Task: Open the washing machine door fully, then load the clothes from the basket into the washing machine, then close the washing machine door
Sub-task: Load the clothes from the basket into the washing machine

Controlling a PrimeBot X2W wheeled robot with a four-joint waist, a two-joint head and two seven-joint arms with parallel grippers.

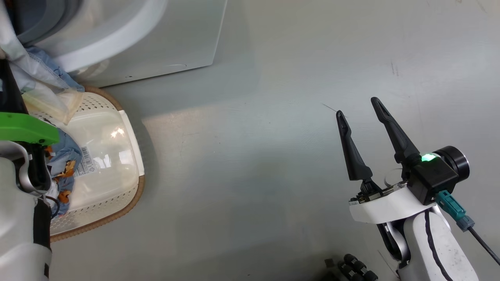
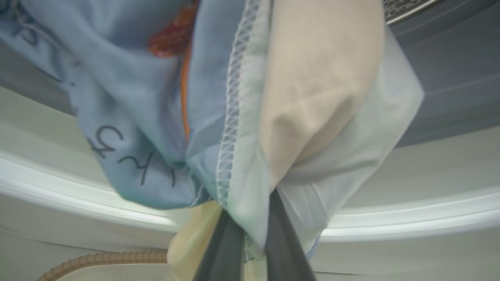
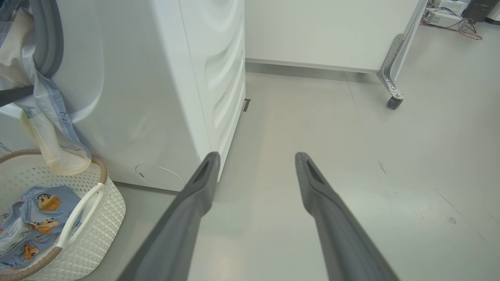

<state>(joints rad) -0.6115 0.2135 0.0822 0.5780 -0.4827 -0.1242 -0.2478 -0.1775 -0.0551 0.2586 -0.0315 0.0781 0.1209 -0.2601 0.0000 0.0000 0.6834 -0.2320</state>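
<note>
The left end effector point(image 2: 252, 210) was clamped shut on a bunch of the clothes point(image 2: 234, 117), light blue print with a cream piece folded in, right at the mouth of the washer point(image 2: 429, 171). The top of the bunch lay against the grey gasket point(image 2: 449, 78). The rest draped down the washer's front below the opening, and a cream tail dangled to the rim of the basket point(image 1: 131, 148). The basket sat on the floor point(image 1: 273, 175) just in front of the washer, under the opening. More blue printed clothes lay in its bottom, beside a barcode sticker point(image 1: 86, 162). Whether the basket touched the washer could not be told.

To the right of the washer's front corner, the right end effector point(image 1: 358, 107) hung over bare floor, well apart from the washer. Its two dark fingers point(image 1: 353, 152) were spread wide with nothing between them, and in the right wrist view they pointed past the washer's side panel.
</note>
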